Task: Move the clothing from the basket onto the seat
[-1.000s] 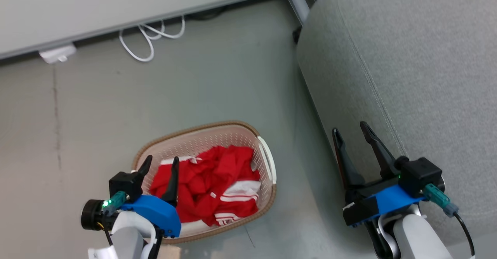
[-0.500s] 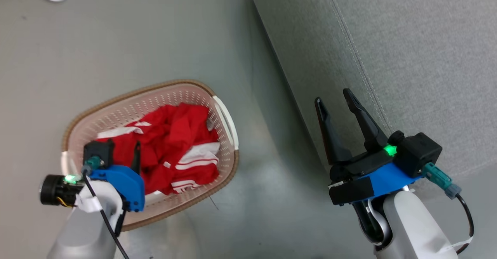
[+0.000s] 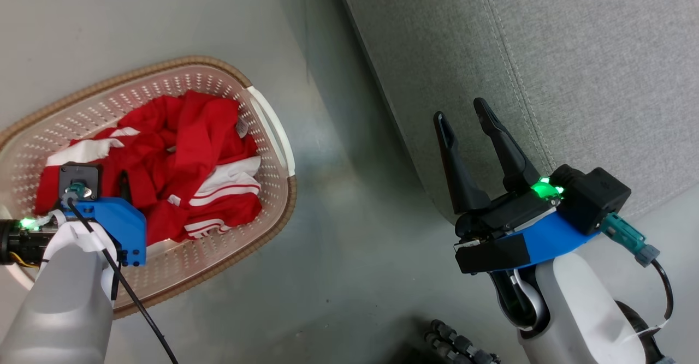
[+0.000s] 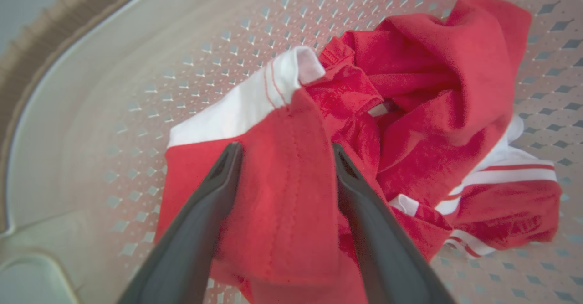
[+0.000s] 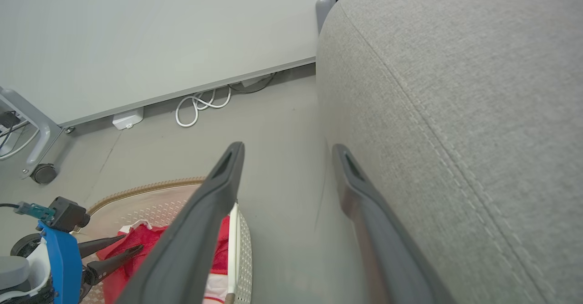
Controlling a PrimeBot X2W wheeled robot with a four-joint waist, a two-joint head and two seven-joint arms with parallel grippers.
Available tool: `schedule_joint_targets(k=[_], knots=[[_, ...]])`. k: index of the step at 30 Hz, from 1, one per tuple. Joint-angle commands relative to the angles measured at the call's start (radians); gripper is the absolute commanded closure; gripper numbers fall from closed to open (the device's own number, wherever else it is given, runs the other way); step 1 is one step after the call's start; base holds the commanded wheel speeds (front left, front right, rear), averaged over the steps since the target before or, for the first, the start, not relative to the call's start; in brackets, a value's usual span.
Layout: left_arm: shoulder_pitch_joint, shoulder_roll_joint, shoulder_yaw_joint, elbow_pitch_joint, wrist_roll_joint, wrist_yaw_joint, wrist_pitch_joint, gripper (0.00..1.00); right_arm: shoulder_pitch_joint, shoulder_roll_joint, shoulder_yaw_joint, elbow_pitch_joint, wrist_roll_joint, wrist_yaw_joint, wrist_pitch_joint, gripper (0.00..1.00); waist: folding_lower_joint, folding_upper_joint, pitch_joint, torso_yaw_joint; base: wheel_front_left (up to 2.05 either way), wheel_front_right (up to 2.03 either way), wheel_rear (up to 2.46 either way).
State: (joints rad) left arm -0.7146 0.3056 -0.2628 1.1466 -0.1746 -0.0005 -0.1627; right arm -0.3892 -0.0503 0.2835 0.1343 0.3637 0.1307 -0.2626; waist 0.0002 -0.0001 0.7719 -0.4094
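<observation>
The cream basket point(image 3: 164, 65) with its brown rim stands on the floor at the left, holding the crumpled red clothing point(image 3: 188, 145) with white stripes. My left gripper point(image 3: 117, 183) points down into the basket, its fingers largely hidden behind the blue mount. In the left wrist view it point(image 4: 286, 148) is open, and a raised fold of red clothing point(image 4: 282, 194) with a white band lies between the fingers. My right gripper point(image 3: 460, 110) is open and holds nothing, in front of the grey seat point(image 3: 573, 53), close to its front face point(image 5: 455, 90).
Grey floor runs between the basket's white handle point(image 3: 273, 129) and the seat. By the far wall lie a coiled white cable point(image 5: 200, 105), a white adapter point(image 5: 127, 118) and a wheeled frame leg point(image 5: 43, 172). A dark ribbed cable point(image 3: 458, 346) is at the bottom edge.
The head camera has swung, shifting the whole picture. My left gripper has gone down into the basket, now astride a fold of clothing. The right gripper has stayed open beside the seat.
</observation>
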Motion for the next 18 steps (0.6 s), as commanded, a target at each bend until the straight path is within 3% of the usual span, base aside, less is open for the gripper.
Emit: schedule_joint_targets(k=[1, 13, 14, 16, 17, 18], knots=[[-0.022, 0.009, 0.001, 0.006, 0.0, 0.01, 0.002, 0.0, -0.019, 0.0, 0.004, -0.006, 0.011, 0.0, -0.003, 0.0, -0.0002, 0.0001, 0.028, -0.013, 0.0, 0.0, 0.0], [-0.073, 0.015, -0.018, 0.041, -0.002, 0.044, 0.014, 0.0, -0.034, 0.0, 0.026, -0.012, 0.034, 0.0, -0.003, 0.0, -0.0002, 0.0001, 0.063, -0.016, 0.0, 0.0, 0.0], [-0.076, 0.015, -0.021, 0.043, -0.001, 0.043, 0.011, 0.08, -0.035, 0.0, 0.027, -0.011, 0.034, 0.0, -0.003, 0.0, -0.0002, 0.0001, 0.063, -0.016, 0.0, 0.0, 0.0], [-0.075, 0.013, -0.026, 0.046, 0.0, 0.04, 0.002, 0.58, -0.036, 0.0, 0.028, -0.01, 0.035, 0.0, -0.003, 0.0, -0.0002, 0.0001, 0.062, -0.015, 0.0, 0.0, 0.0], [-0.073, 0.013, -0.029, 0.047, 0.001, 0.039, -0.005, 0.64, -0.037, 0.0, 0.028, -0.01, 0.035, 0.0, -0.003, 0.0, -0.0002, 0.0001, 0.062, -0.014, 0.0, 0.0, 0.0], [-0.072, 0.013, -0.032, 0.046, 0.002, 0.036, -0.011, 1.0, -0.038, 0.0, 0.027, -0.009, 0.036, 0.0, -0.003, 0.0, -0.0002, 0.0001, 0.062, -0.014, 0.0, 0.0, 0.0]])
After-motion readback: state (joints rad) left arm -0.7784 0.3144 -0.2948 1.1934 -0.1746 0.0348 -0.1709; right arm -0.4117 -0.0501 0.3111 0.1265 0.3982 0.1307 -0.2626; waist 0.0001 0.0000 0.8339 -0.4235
